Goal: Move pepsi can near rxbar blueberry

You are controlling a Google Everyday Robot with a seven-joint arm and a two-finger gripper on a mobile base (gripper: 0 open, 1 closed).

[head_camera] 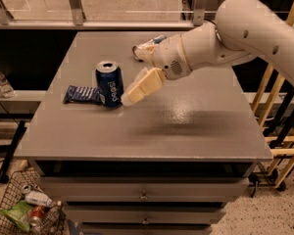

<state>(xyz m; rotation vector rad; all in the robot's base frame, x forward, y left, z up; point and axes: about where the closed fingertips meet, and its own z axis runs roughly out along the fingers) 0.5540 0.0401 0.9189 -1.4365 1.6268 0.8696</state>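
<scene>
Camera view: a grey table [186, 126] with drawers below stands on a speckled floor, and a wire basket [7, 199] of litter sits at the lower left. The pepsi can [110, 83] stands upright on the left part of the tabletop, with the flat rxbar blueberry [81, 94] just beside it on the left. The white arm [245, 28] reaches in from the right. Its gripper [131, 75] hangs just right of the can, jaws wide and holding nothing.
</scene>
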